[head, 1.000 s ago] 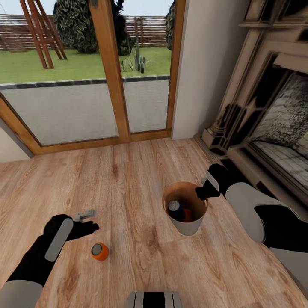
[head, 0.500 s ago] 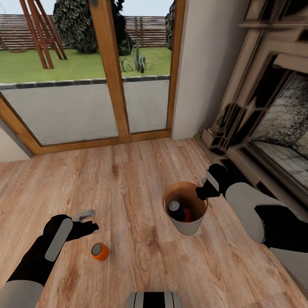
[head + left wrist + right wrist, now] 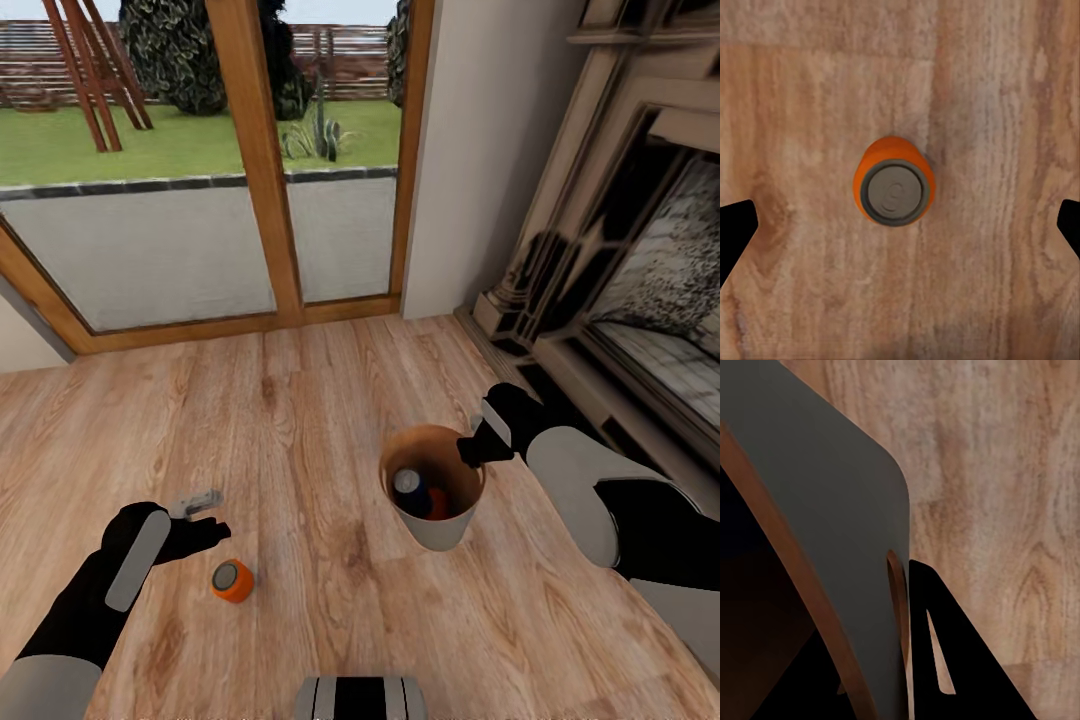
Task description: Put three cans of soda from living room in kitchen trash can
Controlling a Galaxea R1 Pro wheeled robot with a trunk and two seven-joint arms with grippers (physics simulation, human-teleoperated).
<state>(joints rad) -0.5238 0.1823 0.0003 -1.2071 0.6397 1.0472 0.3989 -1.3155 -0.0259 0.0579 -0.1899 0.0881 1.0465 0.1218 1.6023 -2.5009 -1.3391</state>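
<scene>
Head view: a pale tapered trash can with a copper-brown inside is held above the light wood floor, holding a dark blue soda can and one orange can. A third, orange soda can stands near the left gripper.

Left wrist view: that can lies between wide-apart fingers.

Right wrist view: the right gripper pinches the bin's rim.

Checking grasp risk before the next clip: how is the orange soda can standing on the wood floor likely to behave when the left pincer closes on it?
The orange cylindrical soda can with a grey metal top stands upright, so a sideways nudge would probably tip it and let it roll. Its smooth round wall may slip. The open left pincer straddles it, so centring looks feasible.
</scene>
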